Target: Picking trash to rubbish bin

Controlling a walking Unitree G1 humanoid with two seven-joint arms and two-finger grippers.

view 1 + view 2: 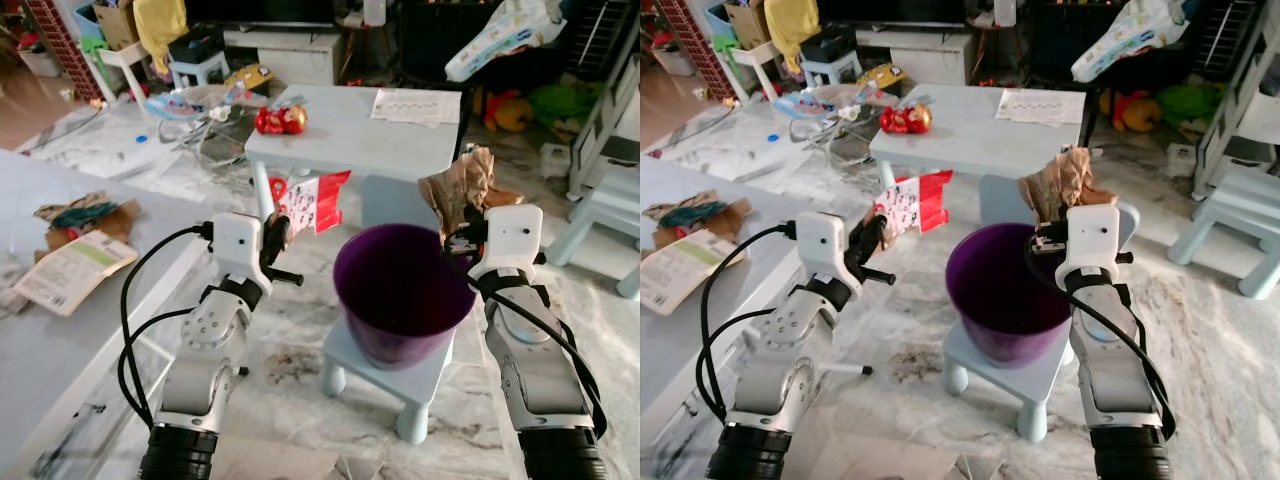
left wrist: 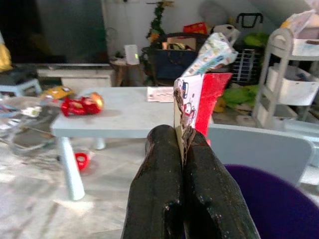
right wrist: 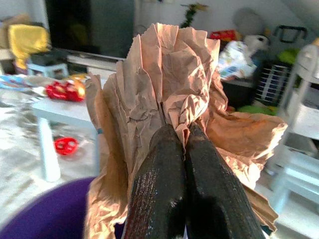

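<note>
Left gripper [image 1: 278, 240] clenches wrapper [image 1: 312, 200], right gripper [image 1: 462, 236] clenches paper [image 1: 458, 188]; both beside bin [image 1: 400, 292], undropped.

A red-and-white wrapper [image 1: 912, 205] is held by the left end effector [image 1: 872, 238], left of the purple bin [image 1: 1002, 290]. Crumpled brown paper [image 1: 1060, 182] is pinched by the right end effector [image 1: 1048, 236] above the bin's far rim.
</note>
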